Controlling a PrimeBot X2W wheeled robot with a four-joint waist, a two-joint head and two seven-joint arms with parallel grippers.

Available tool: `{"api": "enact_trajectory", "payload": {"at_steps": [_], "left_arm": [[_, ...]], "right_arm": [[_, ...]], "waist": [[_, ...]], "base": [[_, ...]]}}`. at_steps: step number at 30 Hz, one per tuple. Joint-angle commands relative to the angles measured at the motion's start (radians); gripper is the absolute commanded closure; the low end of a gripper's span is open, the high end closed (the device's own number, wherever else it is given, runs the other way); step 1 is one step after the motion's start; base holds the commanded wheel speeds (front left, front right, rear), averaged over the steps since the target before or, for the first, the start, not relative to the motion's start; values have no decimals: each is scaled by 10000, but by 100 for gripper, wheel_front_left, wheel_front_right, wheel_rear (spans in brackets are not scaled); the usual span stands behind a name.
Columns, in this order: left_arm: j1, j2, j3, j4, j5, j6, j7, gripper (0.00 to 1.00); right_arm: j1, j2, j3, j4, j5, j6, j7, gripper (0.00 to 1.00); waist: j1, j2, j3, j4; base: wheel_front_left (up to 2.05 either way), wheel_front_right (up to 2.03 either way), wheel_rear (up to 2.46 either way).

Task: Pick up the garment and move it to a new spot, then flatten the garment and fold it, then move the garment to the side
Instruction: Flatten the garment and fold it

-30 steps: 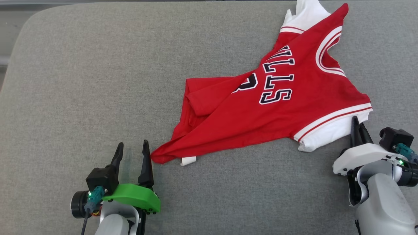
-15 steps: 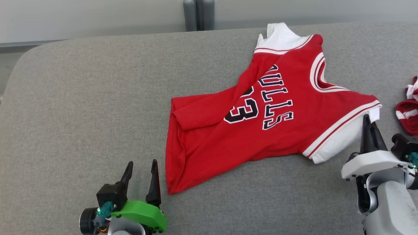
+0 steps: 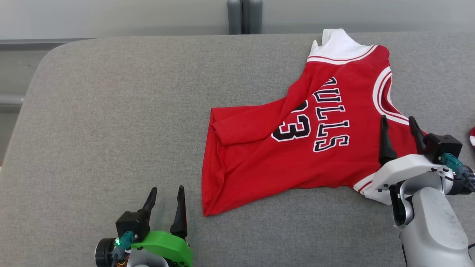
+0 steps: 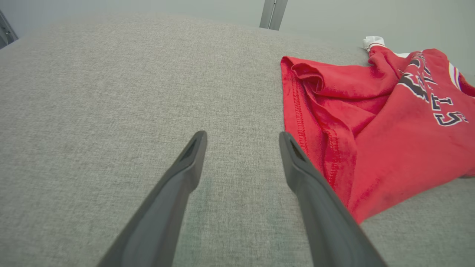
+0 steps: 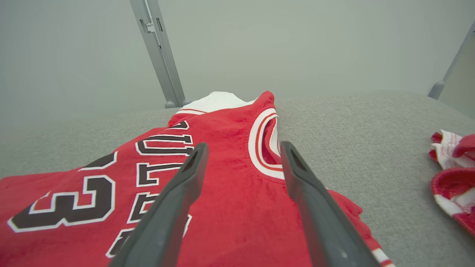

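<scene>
Garment (image 3: 297, 148): rumpled, hem doubled just right of left gripper (image 3: 167, 190), fingers apart, empty; right gripper (image 3: 397, 119) spread over shoulder, empty. Risk: pinching both layers, locking the crease in

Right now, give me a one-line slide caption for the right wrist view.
Open right gripper poised over the red basketball jersey on a grey fabric surface, second red-and-white garment apart at right.
</scene>
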Motion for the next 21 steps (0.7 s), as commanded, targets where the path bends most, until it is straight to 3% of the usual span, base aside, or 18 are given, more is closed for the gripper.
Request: {"api": "enact_trajectory", "payload": {"at_steps": [1, 13, 21], "left_arm": [[-51, 40, 35, -40, 80, 37, 1, 0], [316, 40, 82, -100, 71, -18, 3, 0], [340, 42, 42, -85, 58, -26, 2, 0]], "right_arm": [[-54, -30, -51, 74, -66, -16, -3, 0], [1123, -25, -577, 164, -60, -16, -3, 0], [1686, -27, 393, 560, -79, -13, -3, 0]], "waist": [[0, 0, 23, 139], [0, 0, -421, -434], [0, 0, -456, -610]], "base": [[0, 0, 0], [0, 0, 0], [0, 0, 0]]}}
